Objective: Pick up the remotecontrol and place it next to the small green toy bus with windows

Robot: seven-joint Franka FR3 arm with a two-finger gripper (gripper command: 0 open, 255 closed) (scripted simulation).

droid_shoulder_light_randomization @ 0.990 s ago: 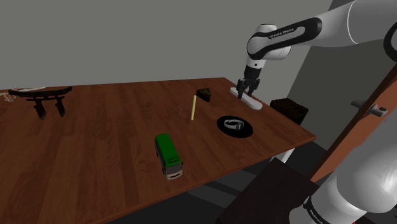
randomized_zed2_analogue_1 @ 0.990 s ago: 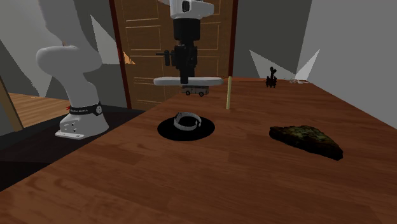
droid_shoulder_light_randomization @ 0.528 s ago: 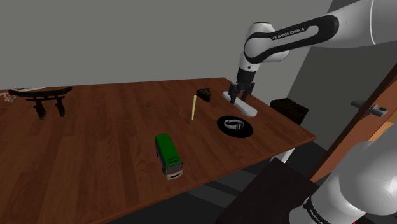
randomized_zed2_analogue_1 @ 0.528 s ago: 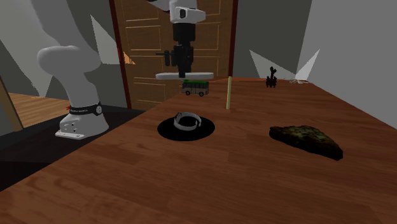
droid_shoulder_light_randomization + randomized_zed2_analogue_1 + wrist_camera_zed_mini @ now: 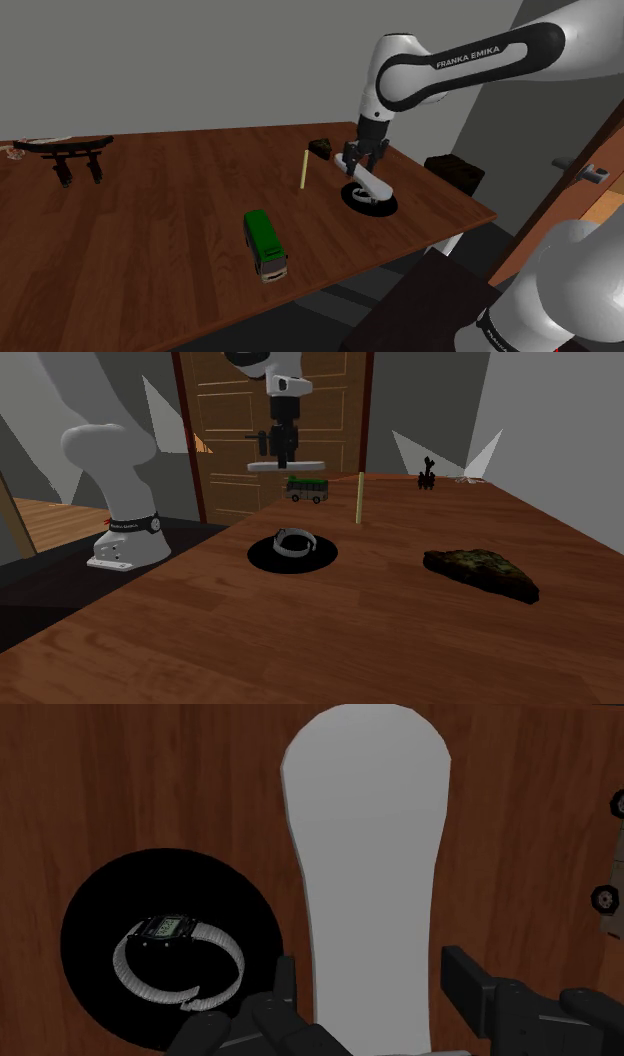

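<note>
Two black fingers (image 5: 283, 986) of the gripper (image 5: 356, 158) are clasping a plain pale grey remote control (image 5: 369, 180) across its middle, one finger pressing on each long side. The remote control is hanging in the air above the brown wooden desk (image 5: 160, 220), touching nothing but the fingers. In the second exterior view the gripper (image 5: 286, 452) is pointing straight down and the remote control (image 5: 286, 465) is lying level beneath it, well clear of the desk (image 5: 300, 632). In the wrist view the remote control (image 5: 368, 864) is stretching away from the gripper (image 5: 370, 989), with bare desk (image 5: 150, 774) showing under it.

A flat black disc (image 5: 384, 204) is lying on the desk below the remote control, and a grey wristwatch (image 5: 366, 194) is resting on it. Seen from the wrist, the disc (image 5: 90, 924) and the wristwatch (image 5: 175, 959) are sitting just beside the remote control's long edge.

The small green toy bus (image 5: 265, 244) is standing on its wheels well apart from the disc, toward the shoulder view's left. In the second exterior view the toy bus (image 5: 306, 490) is showing just under the remote control, farther back on the desk.

A thin yellow stick (image 5: 303, 169) is standing upright between the toy bus and a dark wedge-shaped lump (image 5: 320, 146). A black gate-shaped ornament (image 5: 75, 155) is standing near the desk's far left end in the shoulder view.
</note>
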